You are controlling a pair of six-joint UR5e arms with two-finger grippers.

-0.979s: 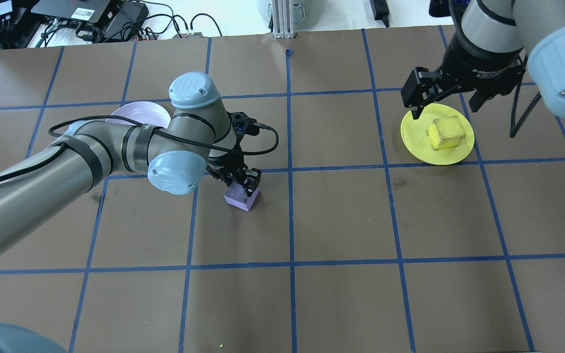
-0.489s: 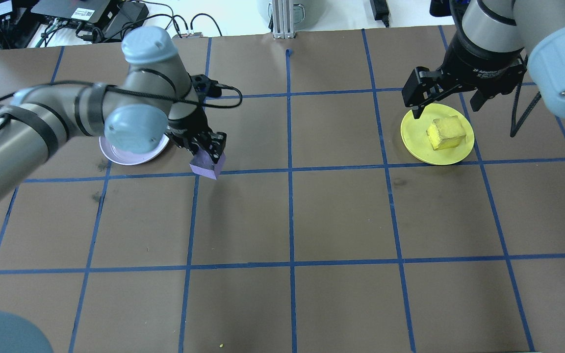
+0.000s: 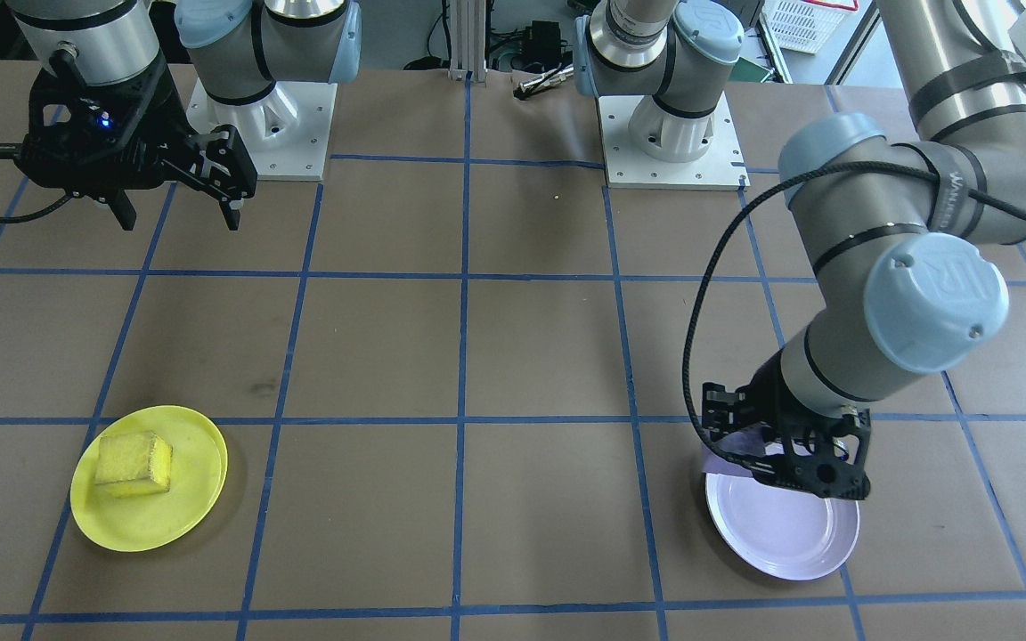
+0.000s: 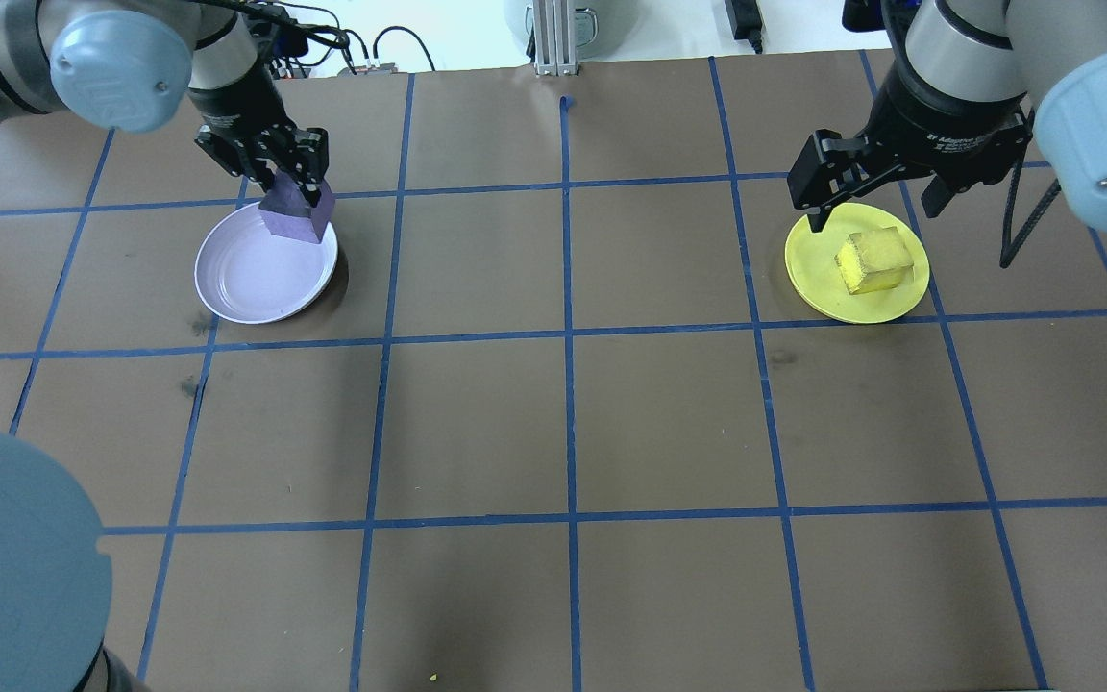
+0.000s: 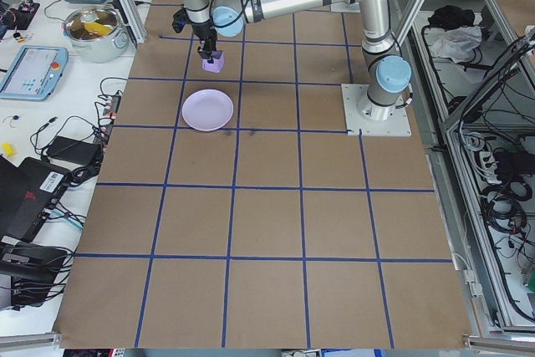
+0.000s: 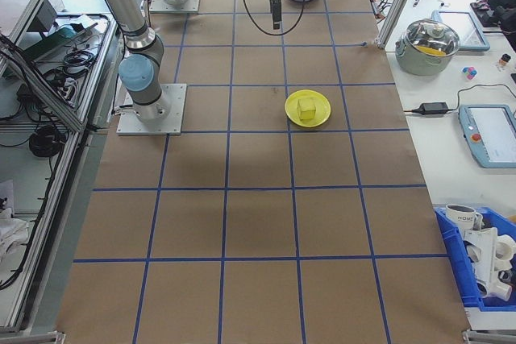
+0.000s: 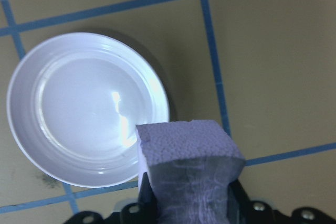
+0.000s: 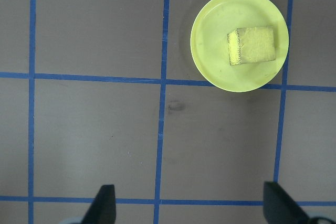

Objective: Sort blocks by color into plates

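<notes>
My left gripper [image 4: 289, 185] is shut on the pale purple block [image 4: 296, 213] and holds it in the air over the far right rim of the lavender plate [image 4: 256, 279]. In the left wrist view the purple block [image 7: 186, 161] sits between the jaws, with the lavender plate [image 7: 79, 108] below and to the left, nothing in it. The yellow block [image 4: 875, 259] lies in the yellow plate [image 4: 818, 284]. My right gripper [image 4: 873, 216] hangs open above that plate. The right wrist view has the yellow block [image 8: 253, 45] on the yellow plate [image 8: 210, 35], far from the fingers.
Cables and electronics [image 4: 179, 38] line the far table edge beside a metal post [image 4: 553, 38]. My left arm's elbow joint [image 4: 15, 567] fills the near left corner. Both arm bases [image 3: 673, 142] stand on the robot's side. Blue tape lines grid the brown table.
My left gripper has lifted the purple block from mid-table and carried it left and away to the lavender plate's rim. The right gripper and the yellow block have not moved.
</notes>
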